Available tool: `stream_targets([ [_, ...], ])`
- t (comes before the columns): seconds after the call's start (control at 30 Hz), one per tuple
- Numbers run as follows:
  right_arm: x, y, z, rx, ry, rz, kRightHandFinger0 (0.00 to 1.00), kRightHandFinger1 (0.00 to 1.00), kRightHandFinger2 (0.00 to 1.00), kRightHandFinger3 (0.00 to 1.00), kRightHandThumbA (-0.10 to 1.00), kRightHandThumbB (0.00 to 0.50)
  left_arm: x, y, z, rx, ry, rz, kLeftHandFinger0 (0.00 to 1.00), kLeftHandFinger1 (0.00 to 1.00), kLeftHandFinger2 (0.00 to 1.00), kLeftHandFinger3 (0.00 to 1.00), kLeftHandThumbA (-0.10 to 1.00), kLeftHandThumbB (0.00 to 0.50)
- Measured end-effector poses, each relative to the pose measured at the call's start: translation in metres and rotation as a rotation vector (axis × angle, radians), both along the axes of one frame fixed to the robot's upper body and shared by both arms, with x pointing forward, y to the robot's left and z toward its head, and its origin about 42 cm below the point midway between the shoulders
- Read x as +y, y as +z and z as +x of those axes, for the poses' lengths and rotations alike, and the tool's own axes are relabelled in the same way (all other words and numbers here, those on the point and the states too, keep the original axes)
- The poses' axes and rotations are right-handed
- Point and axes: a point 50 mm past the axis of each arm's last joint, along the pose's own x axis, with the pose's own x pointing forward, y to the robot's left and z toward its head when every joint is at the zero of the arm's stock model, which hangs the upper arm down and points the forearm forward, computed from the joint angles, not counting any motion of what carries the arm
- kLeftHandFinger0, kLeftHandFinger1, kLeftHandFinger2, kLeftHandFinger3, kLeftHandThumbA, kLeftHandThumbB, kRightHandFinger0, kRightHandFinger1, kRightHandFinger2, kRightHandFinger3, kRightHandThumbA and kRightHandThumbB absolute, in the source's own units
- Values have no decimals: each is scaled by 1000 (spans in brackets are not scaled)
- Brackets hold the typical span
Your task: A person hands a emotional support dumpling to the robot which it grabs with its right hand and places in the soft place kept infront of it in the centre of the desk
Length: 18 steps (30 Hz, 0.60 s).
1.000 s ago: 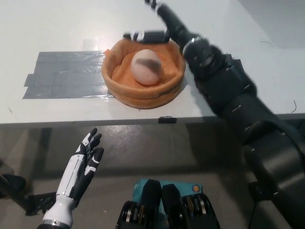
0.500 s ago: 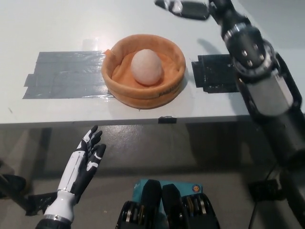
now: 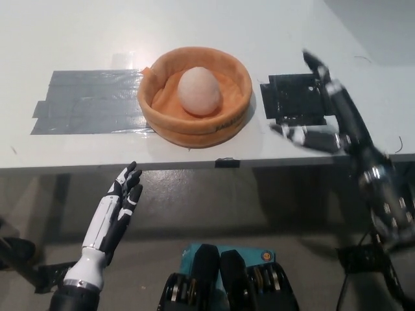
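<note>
Desk [image 3: 78, 39]: white top, filling the upper part of the head view; its front edge runs across the middle.

Grey tape patch [image 3: 87, 110]: wide strips stuck flat on the desk, left of the centre, touching the soft place's left side.

Soft place [image 3: 194, 97]: orange padded bowl with a thick rolled rim, at the desk's centre near the front edge. Printing on its front wall is too small to read.

Right arm [image 3: 382, 194]: black, entering from the lower right and cut off by the picture's edge; blurred along its length.

Black tape patch [image 3: 292, 100]: dark strips on the desk just right of the soft place, partly covered by the right hand.

Right hand [image 3: 327, 113]: black, over the desk's right front, apart from the soft place. Fingers spread and empty, one reaching up, others pointing left; outlines smeared.

Left hand [image 3: 117, 210]: white with black fingers, resting below the desk edge at lower left, fingers extended and apart, holding nothing.

Emotional support dumpling [image 3: 198, 91]: pale pinkish-white, smooth, egg-shaped, sitting upright in the hollow of the soft place, untouched by either hand.
</note>
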Motion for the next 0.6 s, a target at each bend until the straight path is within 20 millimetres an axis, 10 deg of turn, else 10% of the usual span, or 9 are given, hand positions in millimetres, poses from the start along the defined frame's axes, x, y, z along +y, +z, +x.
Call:
stream_targets([
  [0.2,-19,-50,-63,55,-65,55,1000,1000,1000,1000,898,268,0,5,4,-24,-6,4,1000,1000,1000,1000,899,26],
  [0.6,-21,-90,-79,150,-72,15,1000,1000,1000,1000,866,290,4,-11,-21,16,5,0,1000,1000,1000,1000,776,5],
])
